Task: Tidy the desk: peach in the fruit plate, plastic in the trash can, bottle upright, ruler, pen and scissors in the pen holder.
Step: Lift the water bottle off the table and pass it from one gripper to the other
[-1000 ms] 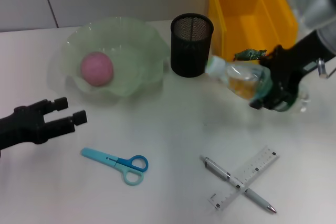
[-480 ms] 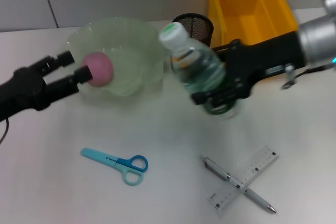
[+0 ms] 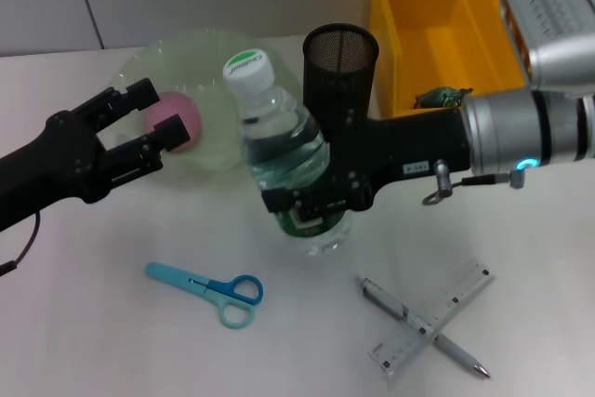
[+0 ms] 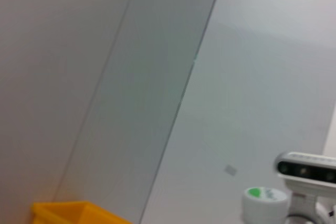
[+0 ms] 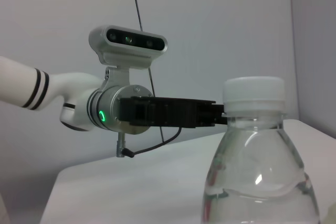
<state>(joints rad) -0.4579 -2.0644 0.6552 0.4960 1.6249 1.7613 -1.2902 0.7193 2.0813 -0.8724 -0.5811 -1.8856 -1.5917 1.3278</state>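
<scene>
The bottle [image 3: 284, 151] cap bears green lettering too small to read; the ruler [image 3: 429, 317] shows unreadable scale marks.

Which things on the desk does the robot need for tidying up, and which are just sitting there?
For the job:
- bottle, held in the right claw
- peach in the fruit plate
- scissors
- pen
- ruler
- pen holder
- plastic in the yellow trash can
- left claw, open

Just lying about:
- nothing else shows
</scene>
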